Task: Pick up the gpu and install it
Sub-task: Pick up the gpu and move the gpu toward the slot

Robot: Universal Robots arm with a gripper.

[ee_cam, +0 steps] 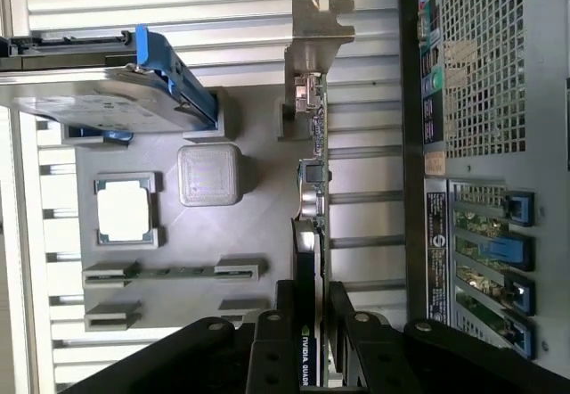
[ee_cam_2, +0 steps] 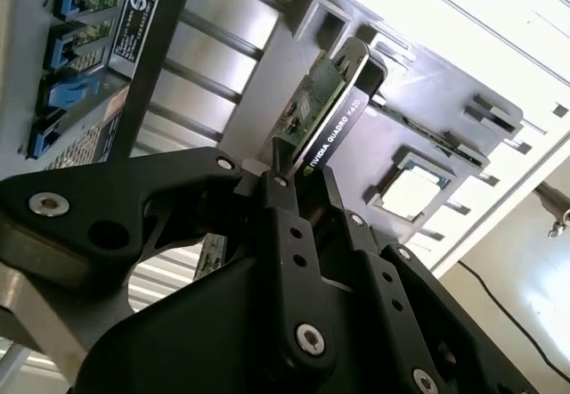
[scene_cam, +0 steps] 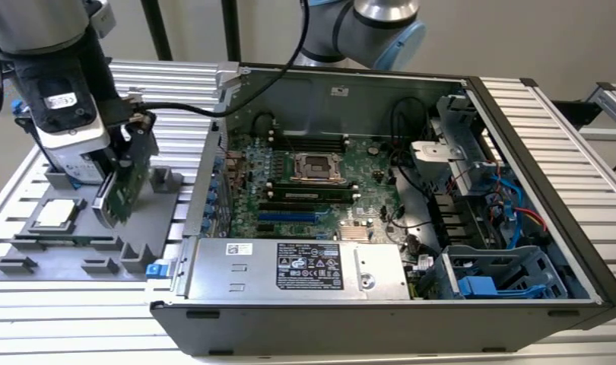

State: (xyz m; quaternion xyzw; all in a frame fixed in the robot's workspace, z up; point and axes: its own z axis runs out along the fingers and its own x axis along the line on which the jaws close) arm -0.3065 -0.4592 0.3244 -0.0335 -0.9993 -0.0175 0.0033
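Note:
The gpu [scene_cam: 119, 190] is a thin card with a green board, standing on edge and slightly tilted over the grey fixture tray [scene_cam: 74, 252] at the exterior view's left. My gripper [scene_cam: 131, 141] is shut on its upper edge. In both wrist views the black fingers [ee_cam_2: 283, 225] clamp the card [ee_cam_2: 322, 113] from both sides. In the first wrist view the gripper [ee_cam: 309, 327] holds the gpu [ee_cam: 312, 176] edge-on, its silver bracket [ee_cam: 316, 33] at the far end. I cannot tell whether the card touches the tray. The open computer case [scene_cam: 551, 220] lies at the exterior view's right.
On the tray sit a square silver CPU chip [ee_cam: 125, 211] and a hard drive [ee_cam: 89, 100] with blue rails. Inside the case are the motherboard with a blue slot [scene_cam: 287, 216], a power supply [scene_cam: 298, 266], cables and a drive cage [scene_cam: 501, 277]. The case's rear wall [ee_cam: 485, 73] stands close beside the card.

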